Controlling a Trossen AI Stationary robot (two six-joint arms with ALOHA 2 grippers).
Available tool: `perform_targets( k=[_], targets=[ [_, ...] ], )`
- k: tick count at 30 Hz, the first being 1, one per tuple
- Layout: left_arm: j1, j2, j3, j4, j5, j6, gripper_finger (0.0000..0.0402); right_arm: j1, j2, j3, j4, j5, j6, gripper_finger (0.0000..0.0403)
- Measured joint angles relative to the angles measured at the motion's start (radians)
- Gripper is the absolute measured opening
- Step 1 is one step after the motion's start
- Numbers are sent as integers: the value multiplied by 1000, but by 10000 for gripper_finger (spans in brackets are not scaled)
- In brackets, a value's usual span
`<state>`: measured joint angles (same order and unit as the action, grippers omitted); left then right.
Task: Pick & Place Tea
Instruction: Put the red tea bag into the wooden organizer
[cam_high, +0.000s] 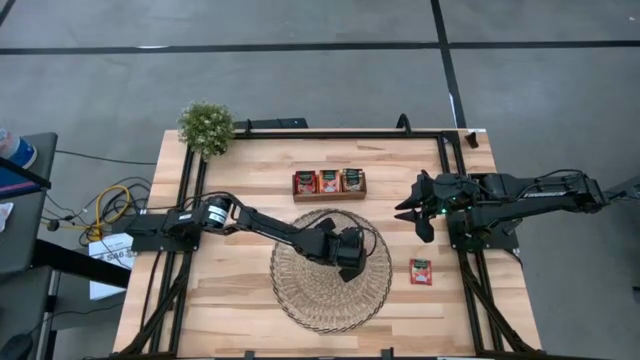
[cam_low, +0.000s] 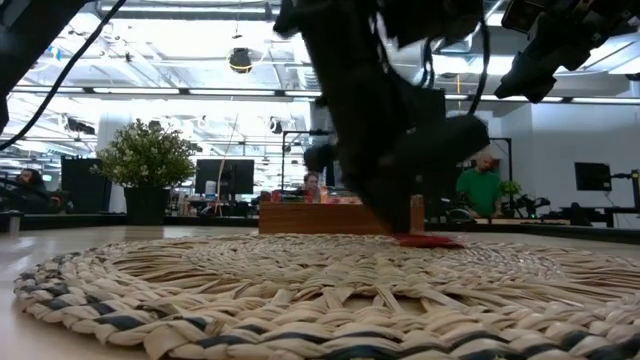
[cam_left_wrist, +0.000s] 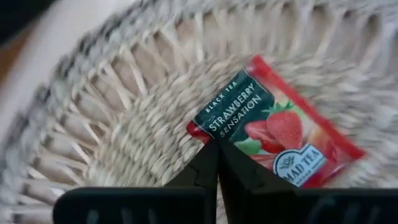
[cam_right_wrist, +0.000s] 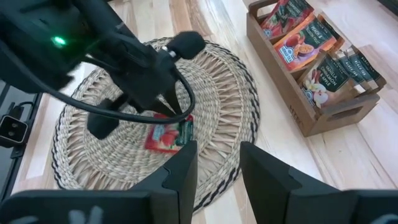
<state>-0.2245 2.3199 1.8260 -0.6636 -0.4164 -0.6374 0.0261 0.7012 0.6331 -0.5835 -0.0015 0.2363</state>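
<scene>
A red strawberry tea sachet (cam_left_wrist: 273, 127) is lain flat on the round woven mat (cam_high: 300, 290), right of its middle. Its near edge is pinched by the fully closed left gripper (cam_left_wrist: 217, 163). A second sachet (cam_high: 421, 271) is seen on the table right of the mat. More sachets are held in the wooden tray (cam_right_wrist: 323, 115) beyond. The right gripper (cam_right_wrist: 216, 163) is held part open, empty, over the table's right side.
</scene>
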Motion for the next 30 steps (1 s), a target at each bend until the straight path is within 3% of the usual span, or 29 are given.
perform_targets(
  k=[4,11,19,30],
  targets=[
    [-4,-1,133,-135,-27,49,0,0,0,0,0,0,0,113],
    [-15,-4,352,-407,-164,97,0,0,0,0,0,0,0,113],
    [-46,-6,441,-720,-240,-18,0,0,0,0,0,0,0,113],
    [-65,-6,441,-702,-243,-41,0,0,0,0,1,-1,3,113]
  ],
)
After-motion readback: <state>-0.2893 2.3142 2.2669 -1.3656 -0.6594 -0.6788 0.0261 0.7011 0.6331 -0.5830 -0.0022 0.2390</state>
